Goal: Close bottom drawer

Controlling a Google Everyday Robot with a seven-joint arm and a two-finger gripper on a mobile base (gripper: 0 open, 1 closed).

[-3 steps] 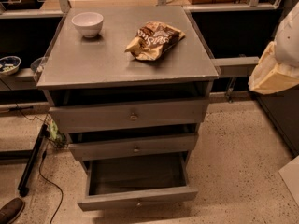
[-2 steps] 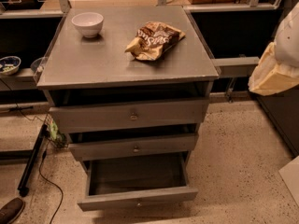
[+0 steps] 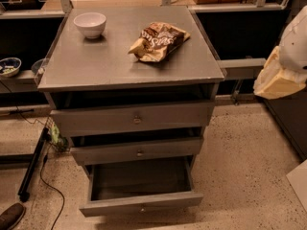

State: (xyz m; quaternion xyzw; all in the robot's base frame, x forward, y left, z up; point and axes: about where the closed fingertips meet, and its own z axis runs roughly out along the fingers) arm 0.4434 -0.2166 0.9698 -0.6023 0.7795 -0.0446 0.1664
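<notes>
The grey cabinet [image 3: 110, 63] stands in the middle of the camera view with three drawers. The bottom drawer [image 3: 141, 202] is pulled far out; its box looks empty and its narrow front panel has a tiny centre knob. The middle drawer [image 3: 139, 151] and the top drawer [image 3: 136, 119] stick out slightly. My gripper [image 3: 283, 63] is the white and cream shape at the right edge, level with the cabinet top, well to the right of and above the bottom drawer, touching nothing.
A white bowl [image 3: 90, 24] and a brown snack bag [image 3: 158, 41] lie on the cabinet top. A black pole [image 3: 31, 169] and a cable [image 3: 50, 188] lie on the speckled floor at left, with a shoe [image 3: 10, 215] in the corner. Dark shelving runs behind.
</notes>
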